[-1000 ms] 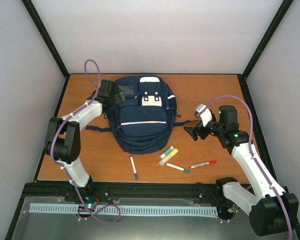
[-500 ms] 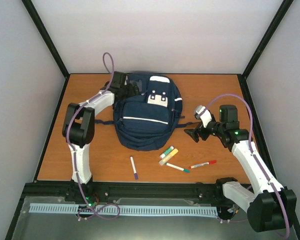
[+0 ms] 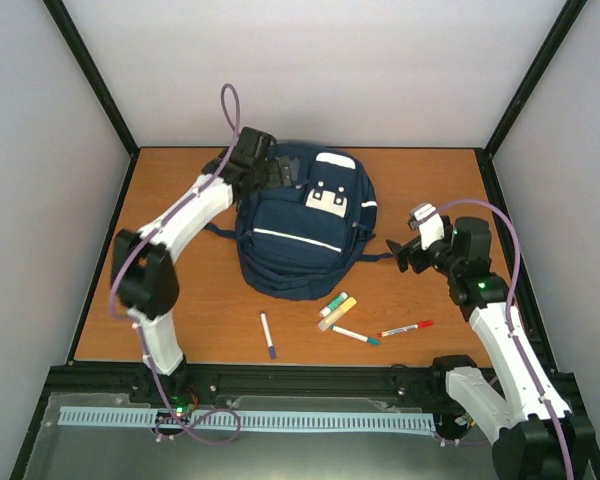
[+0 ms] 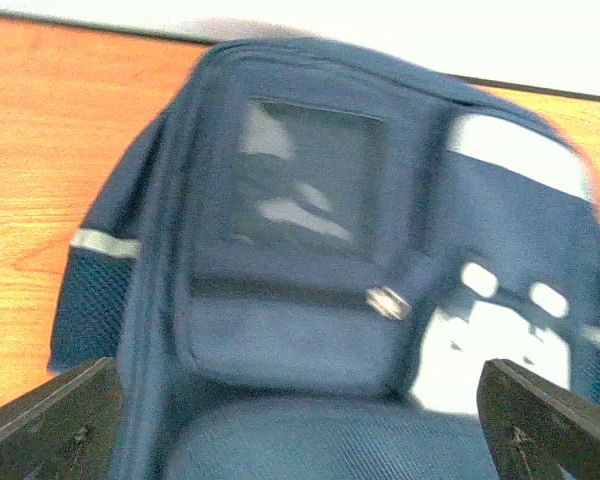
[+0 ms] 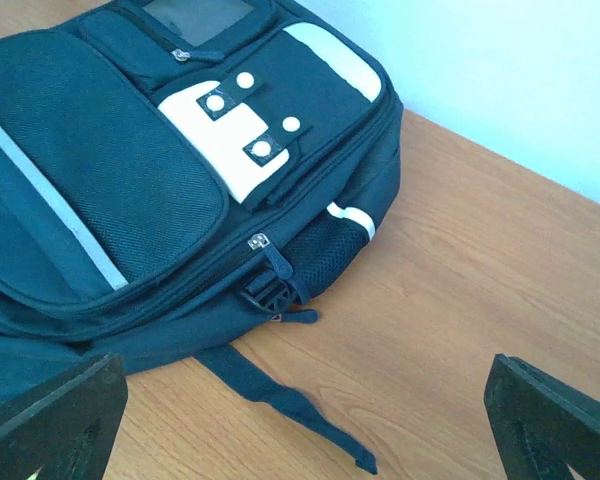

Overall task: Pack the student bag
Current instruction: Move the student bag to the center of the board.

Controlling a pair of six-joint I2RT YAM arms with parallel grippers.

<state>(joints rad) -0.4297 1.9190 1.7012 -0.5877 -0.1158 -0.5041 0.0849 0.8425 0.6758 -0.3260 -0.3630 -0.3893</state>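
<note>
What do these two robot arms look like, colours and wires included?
The left arm and right arm have white shells, black joints and a looping purple cable each. The left gripper and right gripper are black with dark fingers. A green light glows on the right arm.

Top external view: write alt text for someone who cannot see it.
A navy student bag lies front-up on a wooden table, with the open left gripper over its far left corner and the open right gripper beside its right edge. Five pens and markers lie loose on the near side of the bag.
</note>
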